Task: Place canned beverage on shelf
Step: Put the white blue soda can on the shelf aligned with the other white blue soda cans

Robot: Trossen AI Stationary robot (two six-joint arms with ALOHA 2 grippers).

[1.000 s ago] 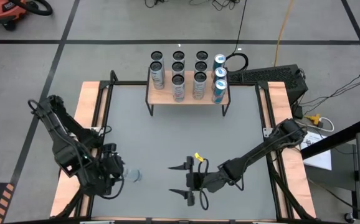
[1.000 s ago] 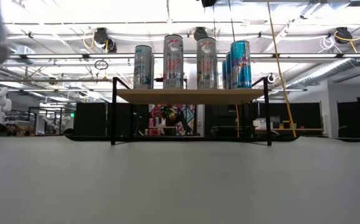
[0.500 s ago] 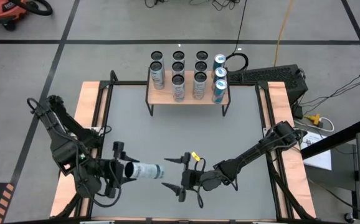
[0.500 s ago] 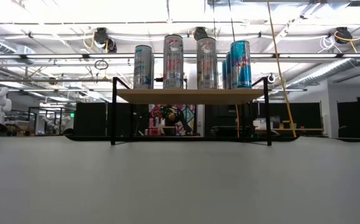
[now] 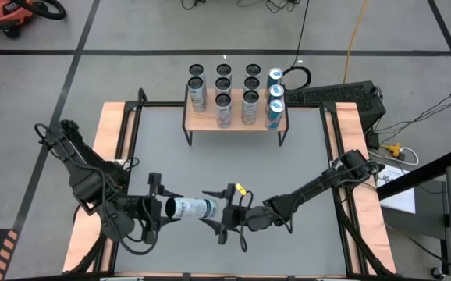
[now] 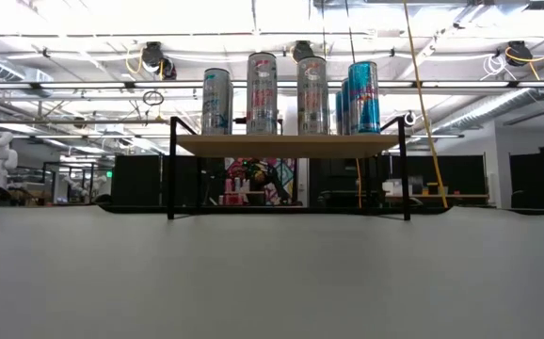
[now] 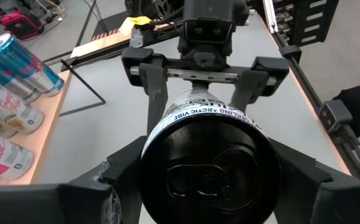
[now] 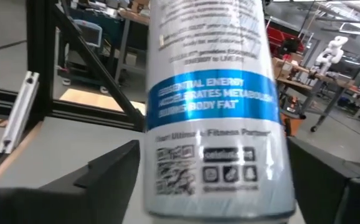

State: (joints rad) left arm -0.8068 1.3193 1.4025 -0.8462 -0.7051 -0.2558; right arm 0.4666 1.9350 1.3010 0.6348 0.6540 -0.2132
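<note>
Near the middle of the grey table point(image 5: 233, 148), above the surface: white can point(image 5: 192, 208) with a blue band, lying level, tilted sideways between the two arms.

Left gripper point(image 5: 157, 208) — clenched on the can's top end, fingers point(image 7: 99, 186) pressed to either side of the lid, pull-tab face towards that wrist's camera.

Right gripper point(image 5: 219, 216) — spread wide, one finger to each side of the can's far end, fingers point(image 7: 155, 93) flanking the body; no contact discernible, so not yet a grasp. Yellow tag point(image 5: 240, 189) on its wrist.

At the far end of the table: shelf point(image 5: 233, 121) — light wood plank on thin black legs, well apart from the held can. On its top, upright: silver cans point(image 5: 223, 97) in three columns and three teal cans point(image 5: 274, 92) along the right edge.

Low view: shelf and standing cans only; neither arm nor held can within it.
</note>
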